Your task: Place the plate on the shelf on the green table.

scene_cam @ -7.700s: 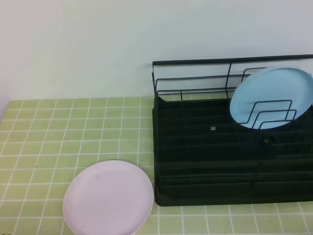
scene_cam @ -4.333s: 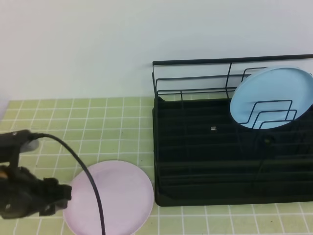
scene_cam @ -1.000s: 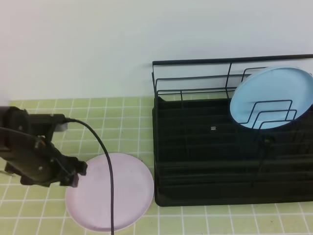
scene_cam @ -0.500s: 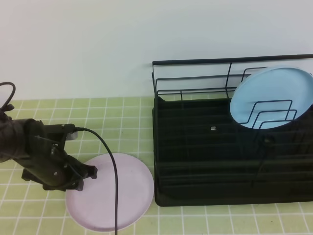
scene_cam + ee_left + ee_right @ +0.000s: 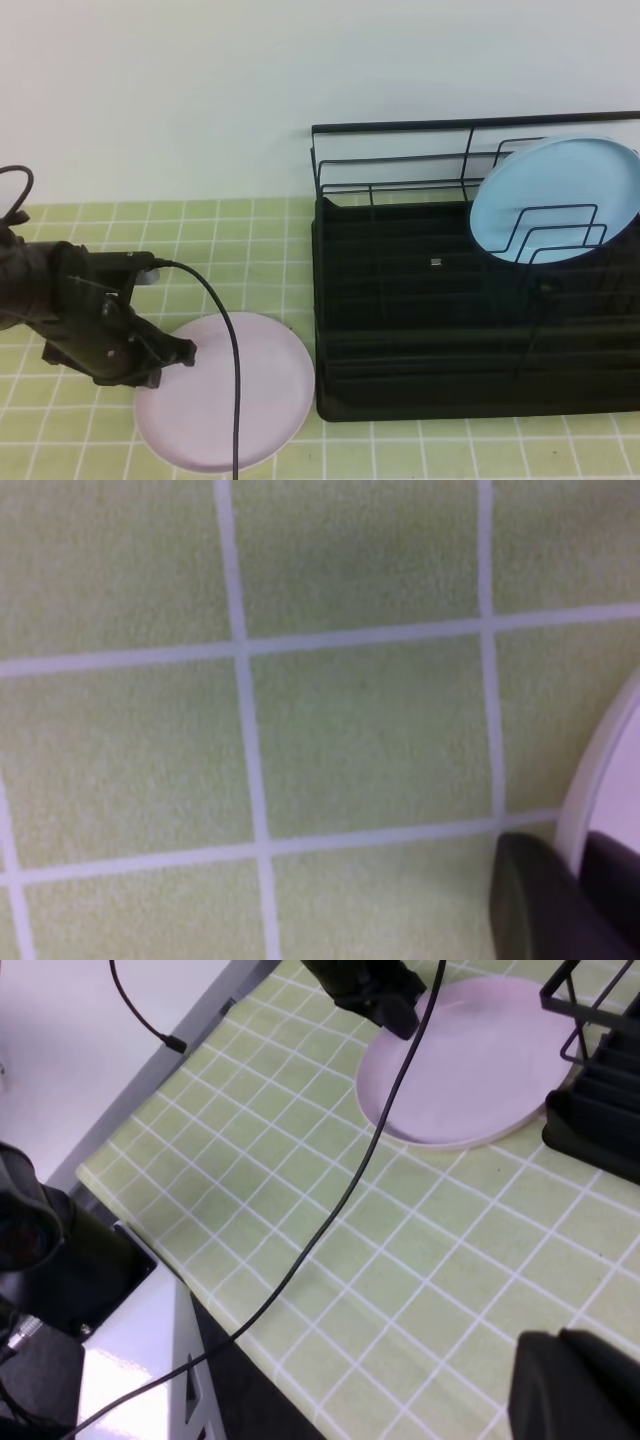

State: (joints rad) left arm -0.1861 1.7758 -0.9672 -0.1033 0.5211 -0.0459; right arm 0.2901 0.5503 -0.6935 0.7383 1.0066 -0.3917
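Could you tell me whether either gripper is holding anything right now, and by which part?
The left gripper sits at the pink plate's left rim, fingers either side; a firm hold cannot be told. The right gripper holds nothing.

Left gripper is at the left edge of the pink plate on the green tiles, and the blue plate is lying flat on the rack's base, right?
Not quite. The left gripper is at the left edge of the pink plate on the green tiles, but the blue plate is not lying flat: it stands on edge in the wire dividers at the right of the rack, as the exterior high view shows.
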